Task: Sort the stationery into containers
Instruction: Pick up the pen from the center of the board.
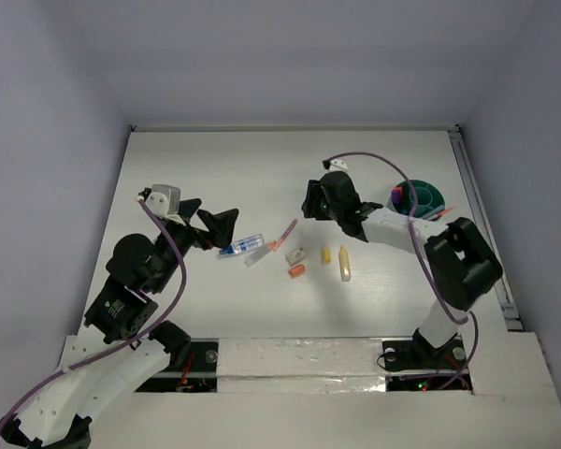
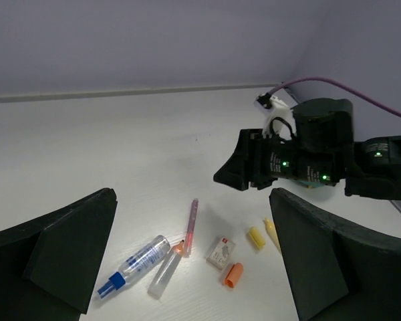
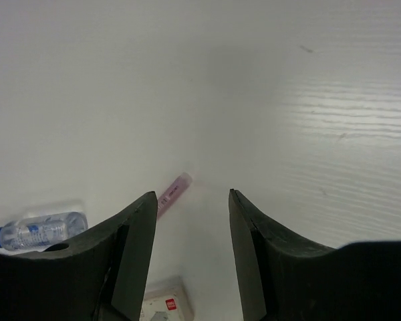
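The left arm is reaching in low from its corner with the elbow folded, and the left claw (image 2: 192, 195) is hanging over the table (image 1: 215, 159), fingers spread wide and gripping nothing. Right ahead of it, framed between the two fingers in the wrist view, the loose stationery is lying scattered. The blue-capped clear bottle (image 2: 134, 266) is sitting nearest, toward its left finger, with an orange-tipped clear tube (image 2: 166, 271) just beside it. The thin pink pen (image 2: 191, 224) is slanting away from the tube's tip. Over toward its right finger are lying the white eraser (image 2: 221, 252), the orange stub (image 2: 233, 275) and the two yellow markers (image 2: 256, 237). Facing it from across the pile, the right arm is stretching leftward, and the right claw (image 3: 192, 200) is tilting down with its fingers parted and nothing between them. The pink pen's end is showing just past one fingertip, and the eraser is lying nearer the wrist, under the gap. The teal organiser (image 1: 423, 198) is standing well behind this claw, beside the forearm.
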Tool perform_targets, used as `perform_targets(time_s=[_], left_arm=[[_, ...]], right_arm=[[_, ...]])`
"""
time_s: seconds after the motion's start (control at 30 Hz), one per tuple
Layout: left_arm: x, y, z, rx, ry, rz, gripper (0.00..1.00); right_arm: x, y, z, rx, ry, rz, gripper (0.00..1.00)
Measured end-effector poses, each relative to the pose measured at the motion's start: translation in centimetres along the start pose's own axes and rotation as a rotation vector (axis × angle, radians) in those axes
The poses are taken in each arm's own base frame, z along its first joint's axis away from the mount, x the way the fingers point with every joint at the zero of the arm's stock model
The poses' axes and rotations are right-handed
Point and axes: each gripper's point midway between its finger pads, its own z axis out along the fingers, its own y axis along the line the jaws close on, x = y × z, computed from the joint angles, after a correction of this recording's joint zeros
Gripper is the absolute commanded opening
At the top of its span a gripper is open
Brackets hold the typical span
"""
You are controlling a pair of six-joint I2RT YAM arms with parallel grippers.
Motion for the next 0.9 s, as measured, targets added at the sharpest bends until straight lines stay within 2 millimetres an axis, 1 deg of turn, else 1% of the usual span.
perform_targets(time_s=[0.2, 0.3, 0.4, 0.47, 0.6, 0.77, 0.9], left_arm=[[0.0, 0.0, 0.0, -0.002, 0.001, 0.000, 0.99], [0.0, 0.0, 0.0, -0.002, 0.002, 0.000, 0.99], [0.0, 0.0, 0.0, -0.002, 0.002, 0.001, 0.99], [0.0, 0.0, 0.0, -0.002, 0.002, 0.000, 0.99], [0.0, 0.0, 0.0, -0.002, 0.002, 0.000, 0.99], [0.0, 0.0, 0.0, -0.002, 0.001, 0.000, 0.99], [0.0, 0.0, 0.0, -0.002, 0.001, 0.000, 0.99]], right_arm=[[4.3, 2.2, 2.6, -0.038, 0.144, -0.002, 0.48], [6.5, 2.9, 3.1, -0.045, 0.202, -0.012, 0.46], [7.9, 3.2, 3.4, -0.041, 0.246, -0.019, 0.45], [8.4, 3.3, 3.5, -0.036, 0.260, -0.019, 0.44], [8.3, 3.7, 4.0, -0.033, 0.266, -0.017, 0.41], [7.6, 4.0, 5.3, 0.001, 0.253, -0.036, 0.37], [7.1, 3.6, 6.0, 0.053, 0.245, -0.084, 0.35]])
